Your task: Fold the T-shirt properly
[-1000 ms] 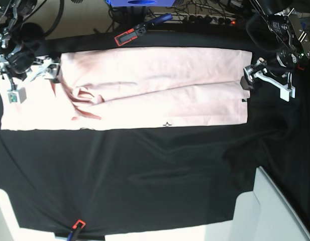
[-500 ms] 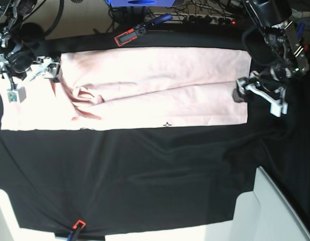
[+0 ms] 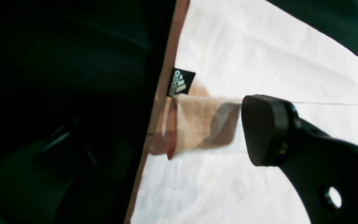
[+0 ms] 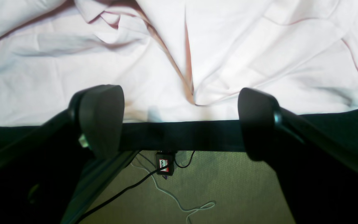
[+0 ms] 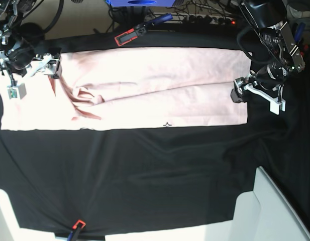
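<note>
One T-shirt [image 5: 144,85] lies as a long pale pink band across the far half of the black-clothed surface [image 5: 144,175], folded lengthwise. Its printed side is mostly hidden; only a small black star mark [image 5: 167,124] shows at the near edge. The end by the right arm is rumpled into creases, the other end lies flat and square.

The left end effector [image 5: 257,96] hangs at that square end with its jaws spread wide and nothing between them. In the left wrist view both fingers can be seen, one dark against the black cloth, the other over the T-shirt. Just beside it a small black brand tag [image 3: 180,82] sticks out at the hem, next to a brownish see-through patch I can't make out.

The right end effector [image 5: 31,75] sits over the rumpled end, at the surface's far edge. Its two pads [image 4: 99,118] stand well apart and hold nothing, with floor and cables showing between them.

Two clamps pin the cloth: one at the far edge [image 5: 129,35], one at the near edge [image 5: 77,226], half cut off.
</note>
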Robot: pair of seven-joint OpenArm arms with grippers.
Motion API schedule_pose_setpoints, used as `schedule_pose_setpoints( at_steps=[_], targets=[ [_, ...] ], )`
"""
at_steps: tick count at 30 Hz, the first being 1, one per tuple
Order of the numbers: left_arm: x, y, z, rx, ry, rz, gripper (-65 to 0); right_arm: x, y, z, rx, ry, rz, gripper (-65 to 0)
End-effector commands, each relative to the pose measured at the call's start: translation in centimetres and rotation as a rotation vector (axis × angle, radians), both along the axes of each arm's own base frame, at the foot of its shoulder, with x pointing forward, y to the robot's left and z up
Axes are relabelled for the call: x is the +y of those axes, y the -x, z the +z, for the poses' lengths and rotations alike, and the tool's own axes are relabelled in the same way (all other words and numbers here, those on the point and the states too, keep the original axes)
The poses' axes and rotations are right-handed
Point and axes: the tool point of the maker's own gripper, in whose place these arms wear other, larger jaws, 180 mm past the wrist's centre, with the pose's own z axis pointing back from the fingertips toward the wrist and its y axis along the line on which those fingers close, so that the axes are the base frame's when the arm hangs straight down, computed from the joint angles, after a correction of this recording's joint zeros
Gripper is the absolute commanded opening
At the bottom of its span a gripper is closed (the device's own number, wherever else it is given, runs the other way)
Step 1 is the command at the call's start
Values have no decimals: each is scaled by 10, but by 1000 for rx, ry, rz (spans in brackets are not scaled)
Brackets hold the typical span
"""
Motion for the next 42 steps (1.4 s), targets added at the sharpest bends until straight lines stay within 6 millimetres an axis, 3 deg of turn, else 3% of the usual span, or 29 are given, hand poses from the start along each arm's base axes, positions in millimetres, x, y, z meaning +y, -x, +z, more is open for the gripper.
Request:
schedule_pose_setpoints(
  at_steps=[1,7,14,17,23,30,33,37,42],
  targets=[
    [-5,11,-8,57,10,-12,-45,-2,-6,7,-35,6,3,-109],
    [-6,20,-14,80,13,-10,-304,-3,-5,7,-34,7,1,-109],
    [-6,22,-14,84,13,-11,-475,-3,-5,7,-34,7,1,-109],
    [-6,22,-15,84,13,-10,-648,-3,-5,7,-34,7,1,-109],
    [-5,17,-9,66,5,-12,-650,-3,-5,7,-34,7,1,-109],
    [6,6,24,-14,-78,-31,-650,-3,-5,7,-32,6,0,-109],
    [6,8,21,-4,-77,-31,-647,-3,-5,7,-32,6,0,-109],
    [5,18,3,45,-40,-17,-571,-2,-5,7,-32,6,2,-109],
    [7,29,-10,88,-19,-4,-334,-3,-5,7,-32,6,0,-107]
  ],
)
